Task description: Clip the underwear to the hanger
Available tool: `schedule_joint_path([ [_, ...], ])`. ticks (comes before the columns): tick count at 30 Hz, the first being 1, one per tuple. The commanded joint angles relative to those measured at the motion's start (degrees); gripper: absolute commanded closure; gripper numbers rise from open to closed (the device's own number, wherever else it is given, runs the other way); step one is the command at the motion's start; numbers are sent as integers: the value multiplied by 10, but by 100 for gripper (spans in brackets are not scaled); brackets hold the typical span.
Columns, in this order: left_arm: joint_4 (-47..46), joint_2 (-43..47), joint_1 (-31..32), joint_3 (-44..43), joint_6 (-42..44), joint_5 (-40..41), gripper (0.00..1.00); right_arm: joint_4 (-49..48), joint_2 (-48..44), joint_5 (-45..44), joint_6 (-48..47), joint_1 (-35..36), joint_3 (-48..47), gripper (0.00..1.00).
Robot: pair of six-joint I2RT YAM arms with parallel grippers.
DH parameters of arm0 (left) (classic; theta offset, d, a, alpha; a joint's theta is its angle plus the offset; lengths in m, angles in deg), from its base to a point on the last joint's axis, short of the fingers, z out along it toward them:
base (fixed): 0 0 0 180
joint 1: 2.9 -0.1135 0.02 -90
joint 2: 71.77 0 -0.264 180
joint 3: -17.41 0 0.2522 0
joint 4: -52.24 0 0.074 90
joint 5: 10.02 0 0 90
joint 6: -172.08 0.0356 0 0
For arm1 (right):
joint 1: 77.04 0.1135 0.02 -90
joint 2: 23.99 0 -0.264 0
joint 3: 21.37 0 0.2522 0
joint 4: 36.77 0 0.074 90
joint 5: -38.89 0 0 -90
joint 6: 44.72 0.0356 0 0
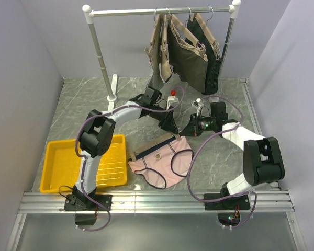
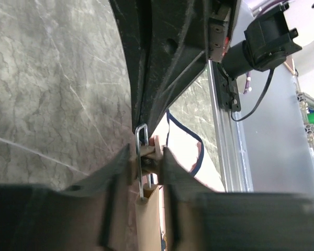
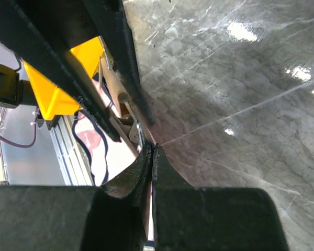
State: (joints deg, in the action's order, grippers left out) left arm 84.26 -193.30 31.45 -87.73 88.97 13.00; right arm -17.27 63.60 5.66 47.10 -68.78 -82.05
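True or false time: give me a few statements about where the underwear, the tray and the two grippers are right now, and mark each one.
1. The underwear hangs on the rack. False: it lies on the table.
2. The yellow tray sits on the robot's left. True.
3. The right gripper is wide open. False: its jaws are shut.
4. The left gripper has a finger on each side of the hanger clip. True.
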Motion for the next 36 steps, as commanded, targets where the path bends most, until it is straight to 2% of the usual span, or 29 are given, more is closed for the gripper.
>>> schedule_joint_path([
  [1, 11, 10, 8, -23, 9, -1, 68, -13, -33, 0, -13, -14, -20, 100],
  [9, 15, 11, 7, -24, 13, 12, 48, -2, -51, 4, -13, -17, -16, 100],
  [11, 13, 14, 5, -27, 12, 19, 39, 5, -53, 3, -28, -19, -13, 100],
  [14, -9, 24, -2, -28, -3, 31, 32, 14, -59, -2, -35, -25, -4, 100],
  [15, -25, 28, -8, -27, -8, 34, 24, 17, -61, -3, -38, -28, -1, 100],
  [19, -51, 59, -18, -13, -28, 61, 23, 31, -69, -21, -42, -39, 12, 100],
  [26, -88, 153, -45, 60, -45, 117, 22, 51, -78, -54, -26, -71, 27, 100],
  [31, -68, 190, -64, 82, -45, 135, 22, 62, -85, -81, -19, -80, 35, 100],
  [36, -41, 219, -89, 106, -51, 149, 22, 67, -73, -87, 30, -79, 37, 100],
])
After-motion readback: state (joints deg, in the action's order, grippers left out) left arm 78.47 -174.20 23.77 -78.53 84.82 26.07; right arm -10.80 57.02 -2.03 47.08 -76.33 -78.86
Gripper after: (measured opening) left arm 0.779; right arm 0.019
